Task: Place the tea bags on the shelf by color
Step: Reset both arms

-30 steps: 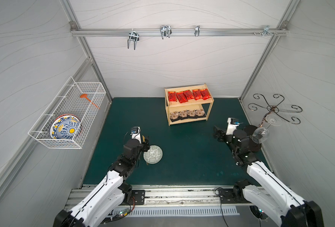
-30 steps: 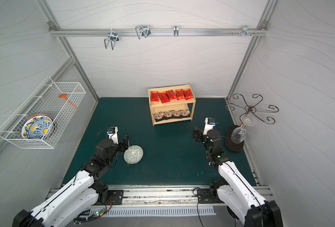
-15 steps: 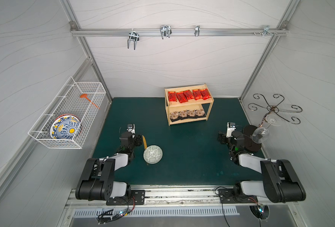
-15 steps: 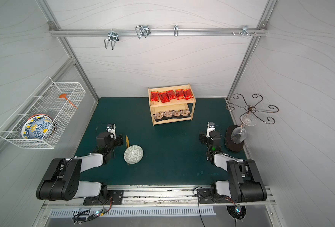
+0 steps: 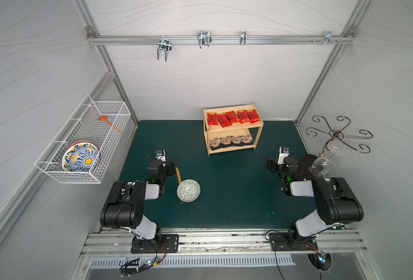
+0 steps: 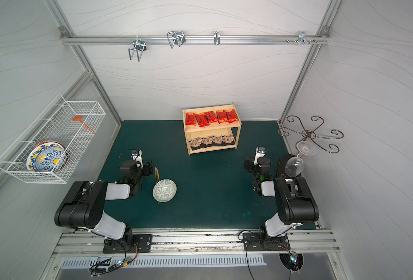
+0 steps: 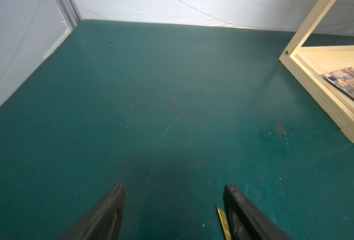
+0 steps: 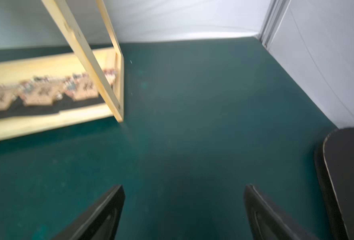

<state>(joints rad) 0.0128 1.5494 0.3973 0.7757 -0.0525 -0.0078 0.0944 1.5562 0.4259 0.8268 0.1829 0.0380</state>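
Left wrist view: left gripper (image 7: pixel 173 186) is seen spread, nothing held. Right gripper (image 8: pixel 184 185) is likewise spread. Tea bags (image 5: pixel 232 117) are sorted by tier on shelf (image 5: pixel 232 150).

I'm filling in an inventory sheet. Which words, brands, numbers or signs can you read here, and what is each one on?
No text is legible anywhere.
Dark print on the red tea bags, upper board of the shelf: too small to read.
Print on the black-edged tea bags, lower board: blurred, unreadable.
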